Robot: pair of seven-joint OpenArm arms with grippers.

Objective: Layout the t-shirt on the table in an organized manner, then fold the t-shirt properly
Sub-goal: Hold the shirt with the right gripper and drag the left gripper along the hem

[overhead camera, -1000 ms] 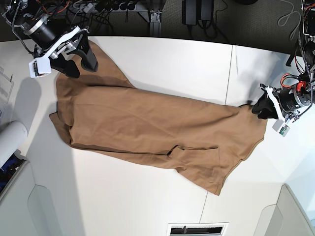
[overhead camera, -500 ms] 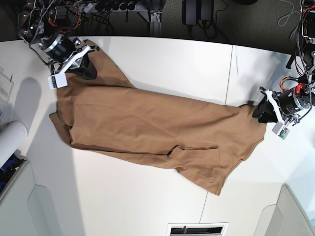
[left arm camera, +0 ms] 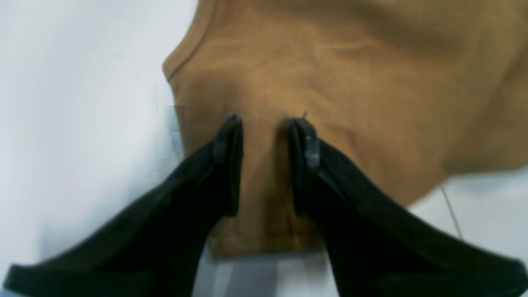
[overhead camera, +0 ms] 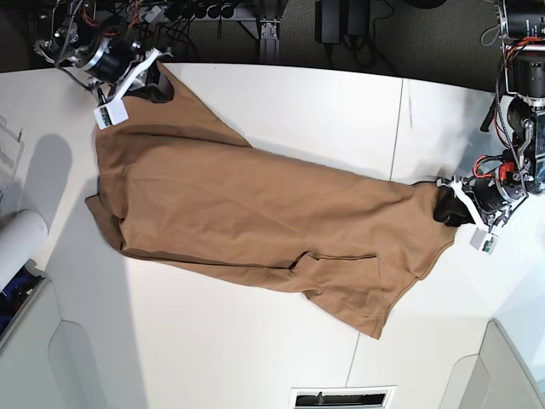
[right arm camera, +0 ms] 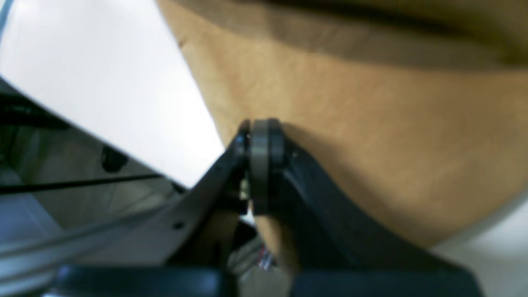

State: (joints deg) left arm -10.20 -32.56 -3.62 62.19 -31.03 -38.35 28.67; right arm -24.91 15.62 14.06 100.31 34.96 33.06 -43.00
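Right gripper [right arm camera: 264, 136]: low at the far table [overhead camera: 324, 102] edge, jaws pressed together on t-shirt [overhead camera: 255, 213] corner. Left gripper [left arm camera: 264, 123]: low, part open over cloth at opposite end. T-shirt: tan, soft, stretched diagonally across smooth white table.

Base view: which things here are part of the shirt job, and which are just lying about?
Part of the job:
- t-shirt, stretched across the table
- right gripper, shut on its far corner
- left gripper, part open over its other end

Lying about:
- white roll at the edge
- cables behind the table
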